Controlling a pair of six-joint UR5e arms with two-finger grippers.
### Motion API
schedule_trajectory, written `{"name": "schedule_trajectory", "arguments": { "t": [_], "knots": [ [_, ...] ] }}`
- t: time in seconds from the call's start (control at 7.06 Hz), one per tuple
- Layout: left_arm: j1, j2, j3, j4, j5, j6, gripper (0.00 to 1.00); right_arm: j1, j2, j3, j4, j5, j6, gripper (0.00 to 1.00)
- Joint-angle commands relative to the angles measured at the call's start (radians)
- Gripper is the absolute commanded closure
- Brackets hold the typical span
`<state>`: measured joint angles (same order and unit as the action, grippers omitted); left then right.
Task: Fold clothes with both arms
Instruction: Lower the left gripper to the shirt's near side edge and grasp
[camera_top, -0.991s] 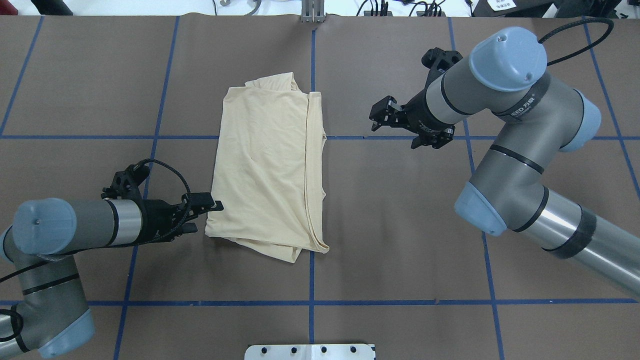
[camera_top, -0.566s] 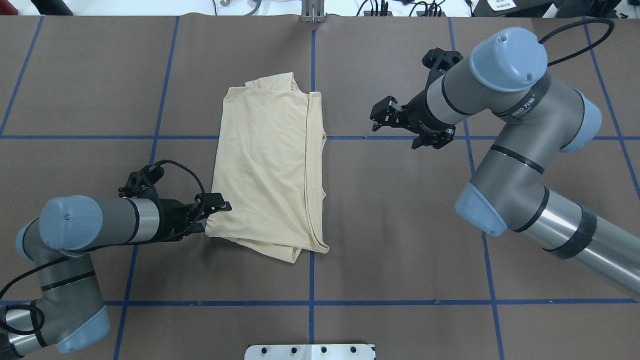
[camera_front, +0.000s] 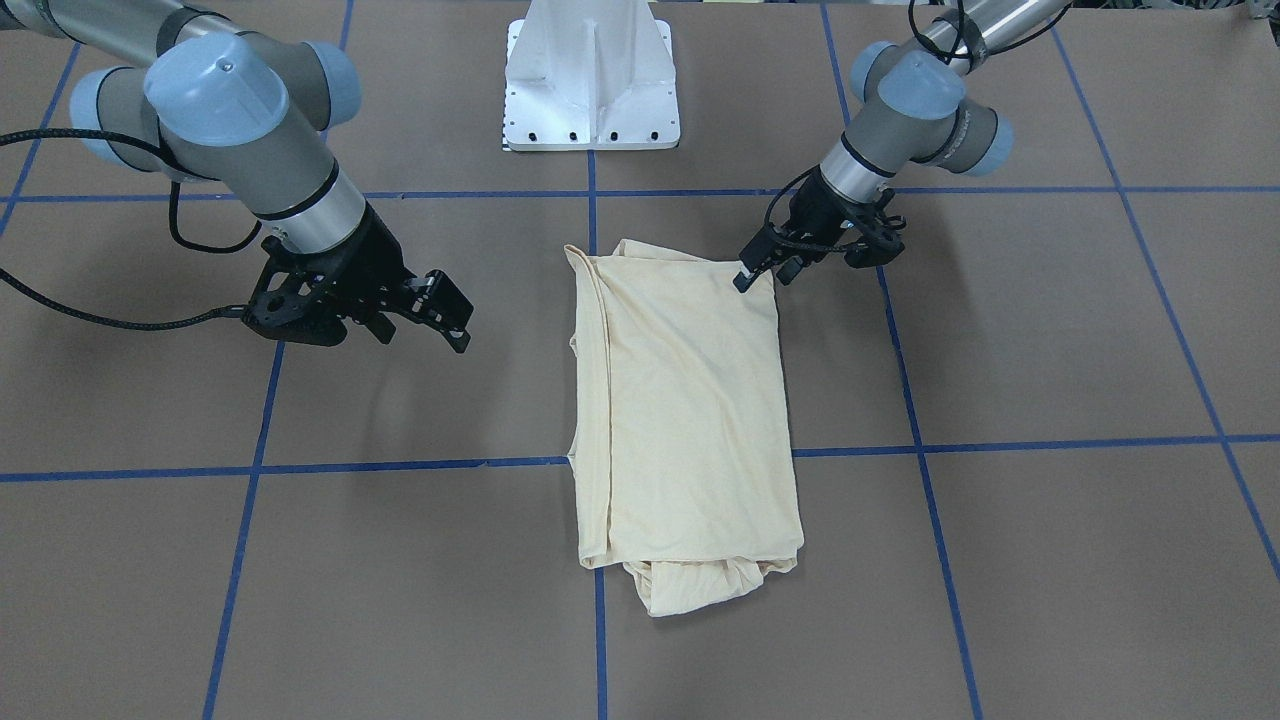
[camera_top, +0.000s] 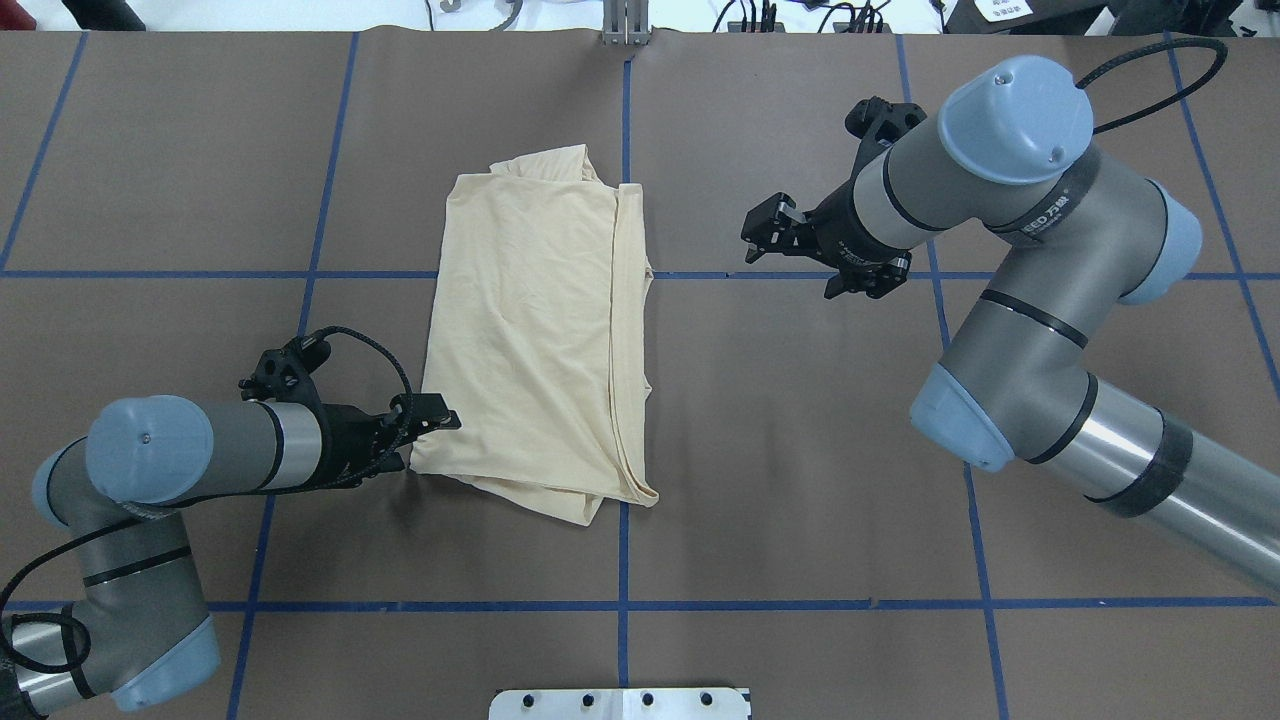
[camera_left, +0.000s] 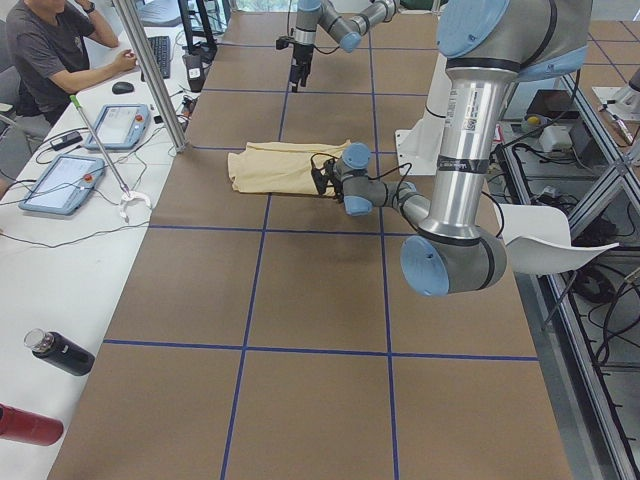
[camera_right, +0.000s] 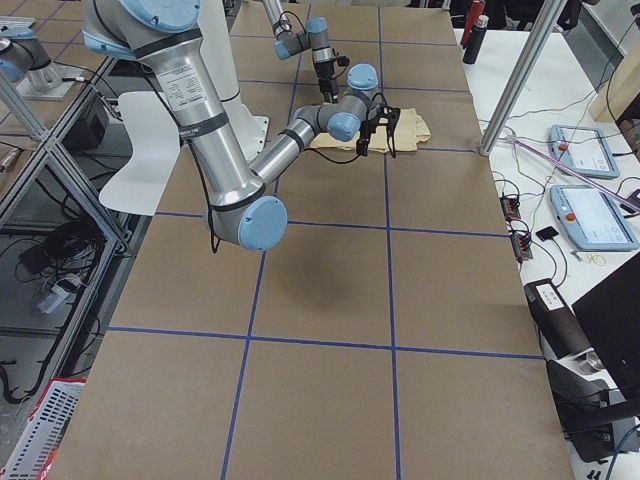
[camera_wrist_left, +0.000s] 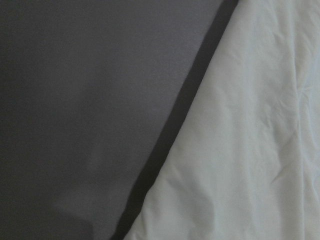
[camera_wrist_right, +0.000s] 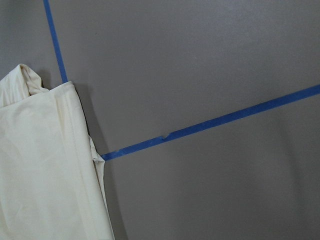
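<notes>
Cream T-shirt lies folded lengthwise on the brown table — left gripper with jaws apart at its near corner, right gripper spread wide, well apart from the cloth

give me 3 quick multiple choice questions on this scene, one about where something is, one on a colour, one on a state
1. Where is the left gripper?
A. above the middle of the shirt
B. at the far table edge
C. at a shirt corner on the robot's side

2. What colour are the tape lines?
A. blue
B. red
C. white

3. What is the right gripper doing?
A. clamped on a sleeve
B. open, clear of the shirt
C. pressing the shirt flat

Answers:
1 C, its fingers sit at the shirt corner nearest the base in the front-facing view.
2 A, every grid line is blue.
3 B, its fingers are spread, with bare table between them and the shirt.
</notes>
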<state>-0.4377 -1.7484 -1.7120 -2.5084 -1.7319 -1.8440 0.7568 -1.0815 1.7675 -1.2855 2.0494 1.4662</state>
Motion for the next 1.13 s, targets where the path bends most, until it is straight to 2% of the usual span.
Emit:
{"name": "schedule_trajectory", "arguments": {
  "t": [0.0, 0.28, 0.42, 0.57, 0.85, 0.99],
  "knots": [
    [0.013, -0.016, -0.006, 0.054, -0.002, 0.002, 0.09, 0.003, 0.0, 0.0, 0.0, 0.0, -0.001, 0.0],
    [0.014, -0.02, -0.006, 0.066, -0.002, 0.003, 0.31, 0.004, 0.0, 0.0, 0.0, 0.002, -0.001, 0.0],
    [0.014, -0.019, -0.006, 0.066, -0.003, 0.005, 0.36, 0.004, 0.0, 0.0, 0.0, 0.002, -0.003, 0.0],
    [0.013, -0.019, -0.011, 0.066, -0.006, 0.005, 0.51, 0.006, 0.0, 0.0, 0.0, 0.002, -0.003, 0.0],
    [0.013, -0.011, -0.018, 0.066, -0.005, 0.006, 1.0, -0.001, -0.002, -0.002, -0.002, 0.002, 0.0, 0.0],
    [0.013, -0.014, -0.027, 0.066, -0.006, 0.006, 1.0, -0.022, -0.002, 0.0, -0.002, -0.003, 0.008, 0.0]
  ]
}}
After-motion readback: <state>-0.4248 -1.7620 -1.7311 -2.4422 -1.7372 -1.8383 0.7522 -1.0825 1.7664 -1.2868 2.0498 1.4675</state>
